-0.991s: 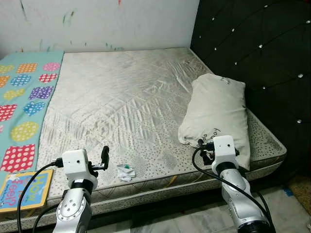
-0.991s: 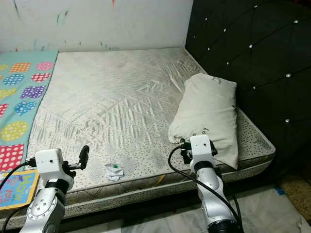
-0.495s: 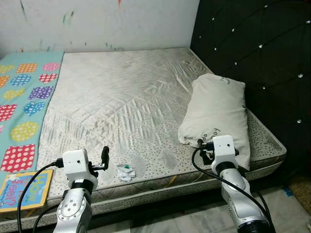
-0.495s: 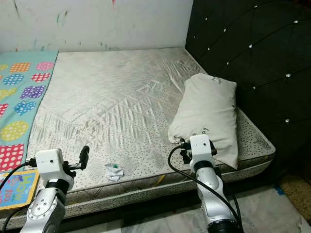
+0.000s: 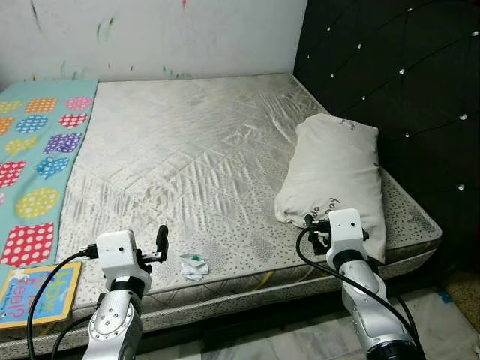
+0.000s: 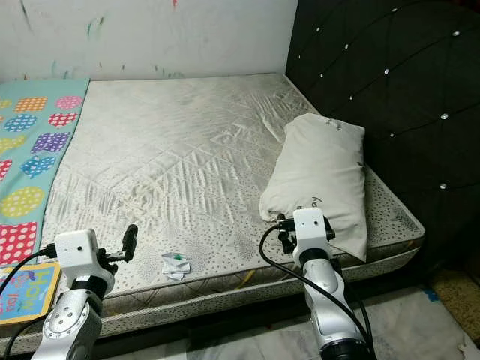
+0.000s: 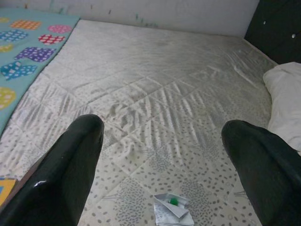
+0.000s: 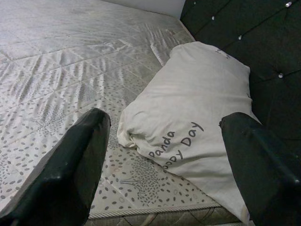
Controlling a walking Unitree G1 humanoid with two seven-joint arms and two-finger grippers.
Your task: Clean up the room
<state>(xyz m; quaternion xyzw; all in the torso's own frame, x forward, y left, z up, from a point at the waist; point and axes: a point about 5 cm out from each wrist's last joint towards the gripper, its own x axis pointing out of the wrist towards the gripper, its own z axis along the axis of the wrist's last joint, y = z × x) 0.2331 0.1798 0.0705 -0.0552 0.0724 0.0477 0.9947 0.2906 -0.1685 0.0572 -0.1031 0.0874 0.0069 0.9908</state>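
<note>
Crumpled wrapper (image 5: 193, 265), white with a spot of green, is lying near the front edge of a bare, quilted mattress (image 5: 195, 150), just ahead of the robot's left gripper (image 7: 164, 155). In the left wrist view the wrapper (image 7: 173, 209) is sitting low between the two black fingers (image 7: 70, 160), whose jaws are standing wide apart and holding nothing. The right gripper (image 8: 164, 155) is hovering at the mattress's front right corner, its jaws likewise spread and empty, facing a cream pillow (image 5: 334, 176) printed with the words "Panda Happy Day". The pillow is resting along the right side of the mattress, close beside a black, button-tufted headboard (image 5: 397, 82). A turquoise blanket (image 5: 37, 157) with coloured polka-dot patches is covering the left side of the bed, and a children's book (image 5: 34, 291) with a yellow-and-blue cover is lying at its near end, beside the left arm. Behind the bed, a white wall (image 5: 150, 34) is showing scattered paint marks. Pale floor (image 5: 442, 322) is showing at lower right.
</note>
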